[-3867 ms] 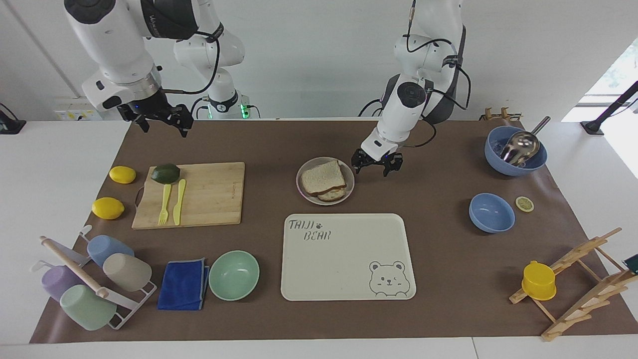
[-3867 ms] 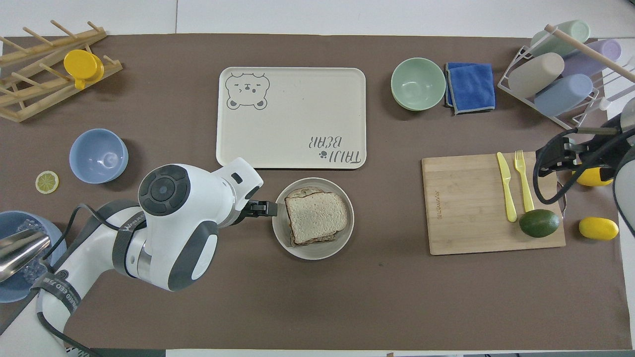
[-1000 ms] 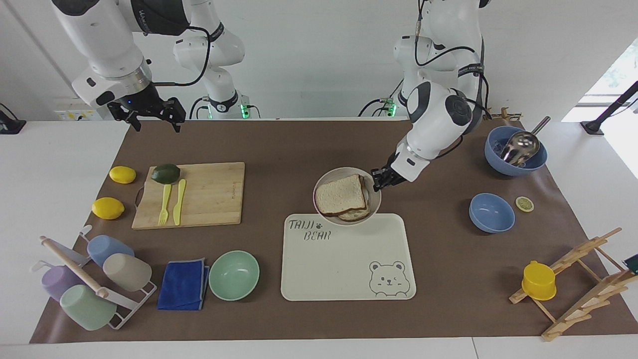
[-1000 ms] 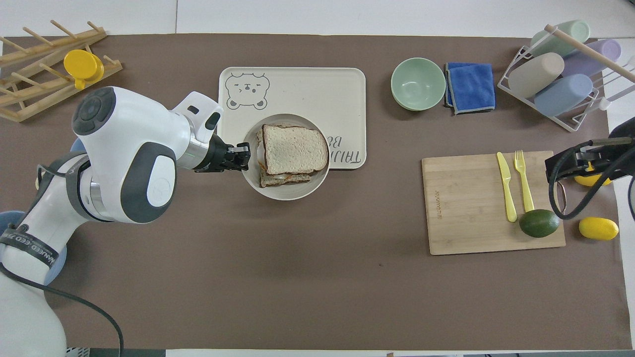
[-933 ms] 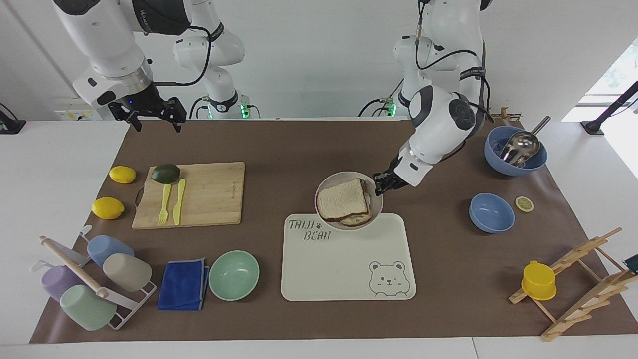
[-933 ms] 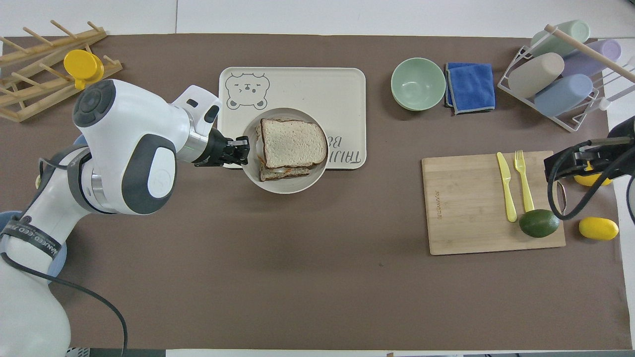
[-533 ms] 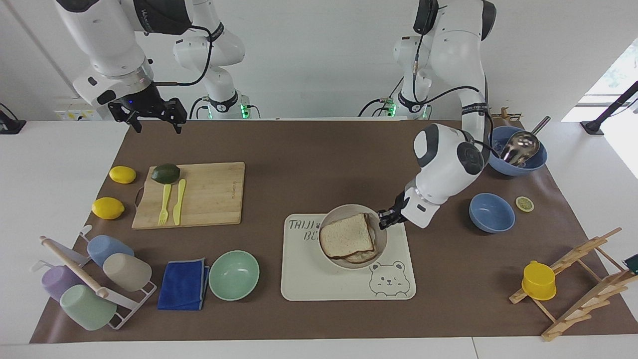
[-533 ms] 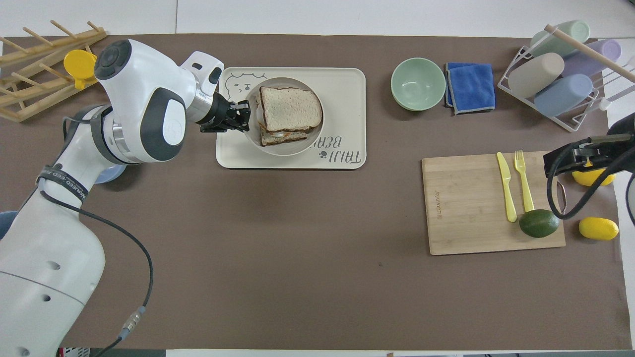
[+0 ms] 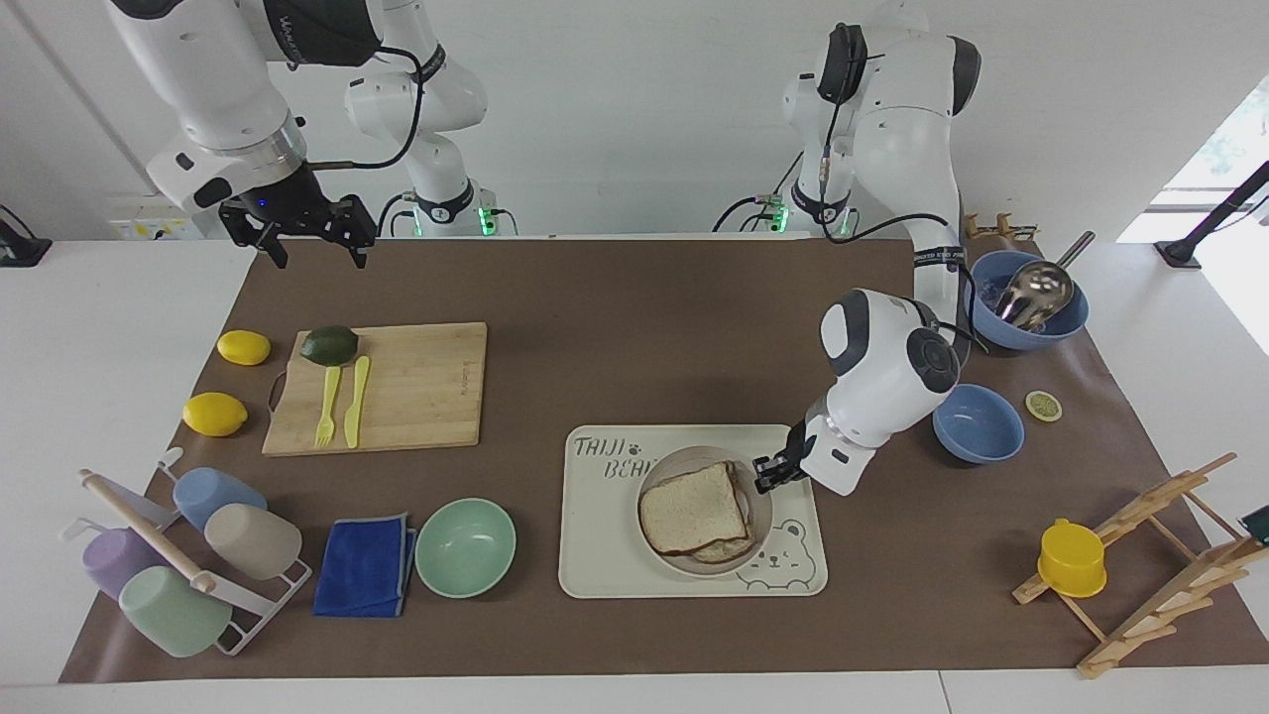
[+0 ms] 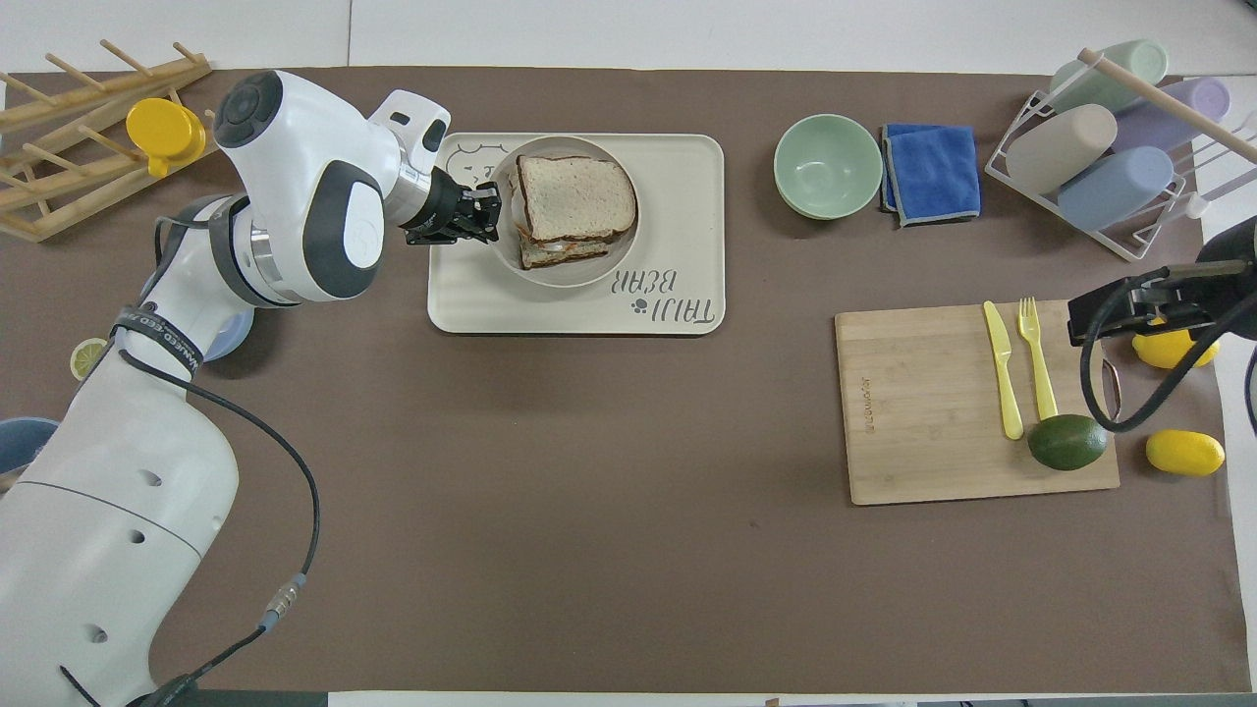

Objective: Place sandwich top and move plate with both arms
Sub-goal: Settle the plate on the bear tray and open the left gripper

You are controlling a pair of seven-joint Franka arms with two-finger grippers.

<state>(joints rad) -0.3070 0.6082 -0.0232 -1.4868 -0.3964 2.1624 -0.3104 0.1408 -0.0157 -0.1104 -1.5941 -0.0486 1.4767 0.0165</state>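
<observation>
Plate [image 9: 704, 511] w/ sandwich has travelled fast: a few sec ago it sat on the mat nr table centre, clear of the tray [image 9: 615, 565]; now it's over the tray's middle, toward the bear-drawing end. Left gripper [image 9: 768, 473] is clamped tight on the plate rim at about 2 o'clock in the facing view (9 o'clock in the overhead view [image 10: 478, 214]). Can't tell if plate is resting on tray or just above it; shadow is tight, so close either way.

Top slice [image 9: 694, 513] already on the stack, slightly skewed, lower slice peeking out on the robot-facing side in the overhead view. Didn't slide off in transit. So: bread step done, move nearly done; what's left, prob., is set down + release.

Right gripper [image 9: 302, 226] hangs over the mat's edge nr its own base, fingers spread wide, empty, waiting. Hasn't joined the carry, one arm doing all the work.

Edges/room:
- Plate rim nr tray lip at 12 in overhead; little slack there. More tray free at 3 and 6, over the lettering.
- Green bowl [image 9: 465, 546] + blue cloth [image 9: 365, 565] beside tray toward right arm's end, apart from it.
- Blue bowl [image 9: 978, 422] sits just by the left arm's elbow; retreat path tight there.
- Centre of mat open for withdrawal.
</observation>
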